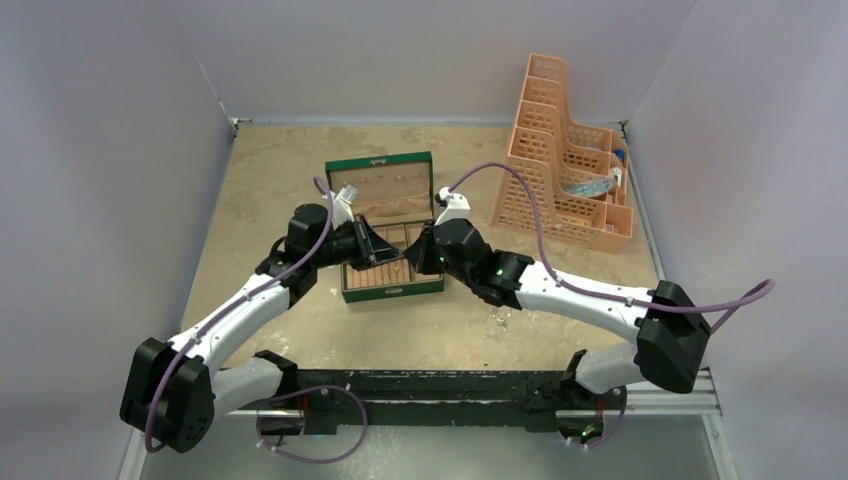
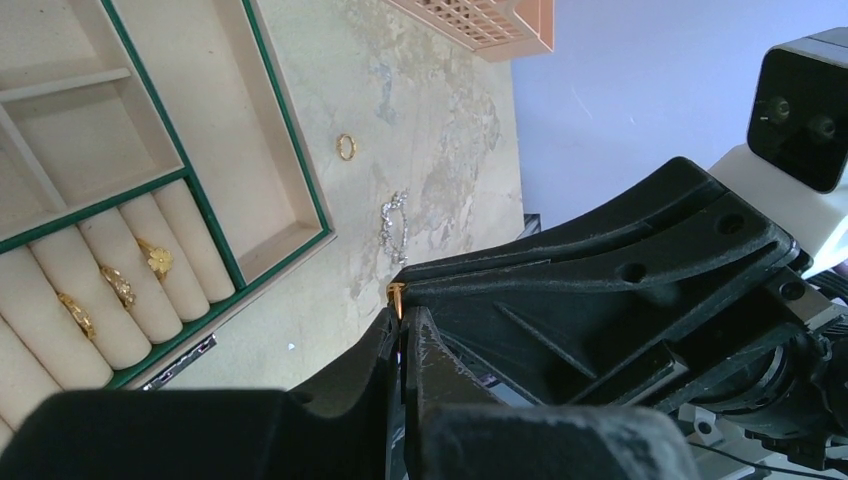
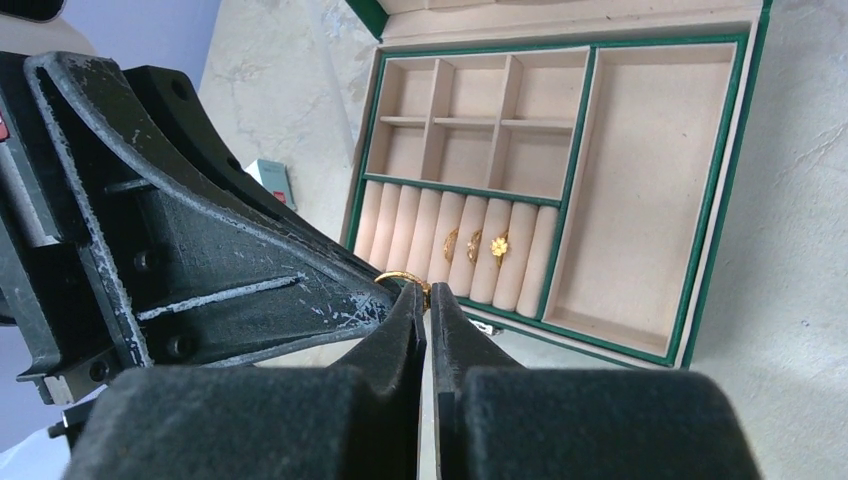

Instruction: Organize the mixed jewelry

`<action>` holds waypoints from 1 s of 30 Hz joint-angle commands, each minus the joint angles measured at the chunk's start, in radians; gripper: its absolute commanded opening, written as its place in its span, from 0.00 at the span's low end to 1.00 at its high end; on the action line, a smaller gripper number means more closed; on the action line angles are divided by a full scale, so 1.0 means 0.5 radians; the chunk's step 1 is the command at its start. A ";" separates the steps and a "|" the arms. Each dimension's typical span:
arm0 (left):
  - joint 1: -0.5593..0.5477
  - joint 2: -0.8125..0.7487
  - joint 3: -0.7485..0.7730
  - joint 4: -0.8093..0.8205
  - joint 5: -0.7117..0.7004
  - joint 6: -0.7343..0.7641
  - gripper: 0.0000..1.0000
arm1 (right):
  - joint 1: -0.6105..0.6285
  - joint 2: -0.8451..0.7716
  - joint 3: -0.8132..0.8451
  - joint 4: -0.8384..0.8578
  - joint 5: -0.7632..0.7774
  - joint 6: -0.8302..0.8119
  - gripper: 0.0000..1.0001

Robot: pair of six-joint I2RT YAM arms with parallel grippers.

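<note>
Small gold ring (image 3: 402, 278) is pinched between the clenched tips of the left gripper (image 2: 400, 322) and right gripper (image 3: 428, 297), above the middle of the open green beige-lined box (image 1: 392, 291). The left gripper's fingers lie just ahead of the right jaws.

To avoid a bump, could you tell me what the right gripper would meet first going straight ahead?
Most likely the left gripper, though depth is hard to judge.
</note>
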 commanded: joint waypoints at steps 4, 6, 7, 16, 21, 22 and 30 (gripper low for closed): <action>-0.002 -0.055 0.045 -0.008 0.006 0.082 0.00 | -0.044 -0.222 -0.075 0.116 0.022 0.209 0.24; -0.001 -0.074 0.066 -0.020 0.020 0.103 0.00 | -0.099 -0.347 -0.178 0.243 -0.066 0.214 0.32; -0.001 -0.080 0.080 -0.027 0.037 0.119 0.00 | -0.131 -0.397 -0.216 0.306 -0.130 0.213 0.36; 0.020 -0.132 0.269 -0.032 0.333 0.225 0.00 | -0.265 -0.663 -0.498 0.874 -0.617 0.236 0.53; 0.040 -0.161 0.319 0.110 0.575 0.131 0.00 | -0.295 -0.707 -0.604 1.074 -0.769 0.348 0.58; 0.043 -0.165 0.317 0.153 0.640 0.107 0.00 | -0.299 -0.720 -0.634 1.130 -0.802 0.373 0.59; 0.054 -0.201 0.235 0.550 0.847 -0.075 0.00 | -0.318 -0.759 -0.813 1.495 -1.017 0.511 0.52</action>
